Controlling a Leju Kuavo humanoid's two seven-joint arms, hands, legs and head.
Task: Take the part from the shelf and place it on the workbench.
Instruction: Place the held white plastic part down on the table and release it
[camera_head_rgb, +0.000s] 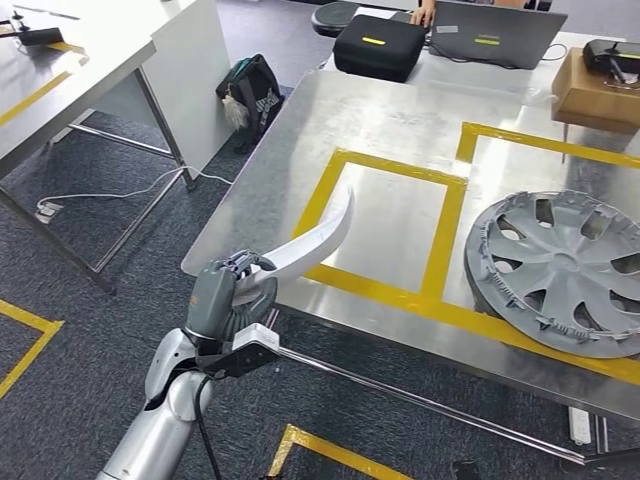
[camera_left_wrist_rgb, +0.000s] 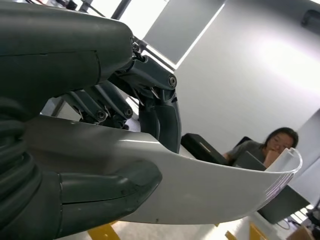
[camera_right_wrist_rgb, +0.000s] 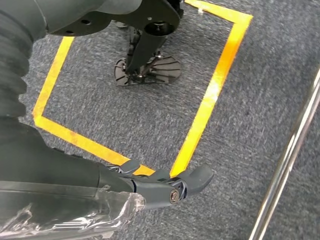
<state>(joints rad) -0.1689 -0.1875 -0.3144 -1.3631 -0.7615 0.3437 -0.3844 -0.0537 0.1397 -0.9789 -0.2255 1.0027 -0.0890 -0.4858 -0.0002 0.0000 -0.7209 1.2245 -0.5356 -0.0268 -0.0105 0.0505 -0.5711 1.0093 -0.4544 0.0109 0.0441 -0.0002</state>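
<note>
The part is a long, curved white plastic trim piece. My left hand grips its near end, just off the near left corner of the steel workbench. The part's far tip reaches up over the yellow-taped square on the bench top. The left wrist view shows the part held between the thumb and the darker fingers. My right hand hangs over the grey carpet with its fingers stretched out and nothing in them.
A grey hubcap lies on the bench's right side. At the far edge stand a black case, a laptop with a person's hand by it, and a cardboard box. A black bag and a white table are at left.
</note>
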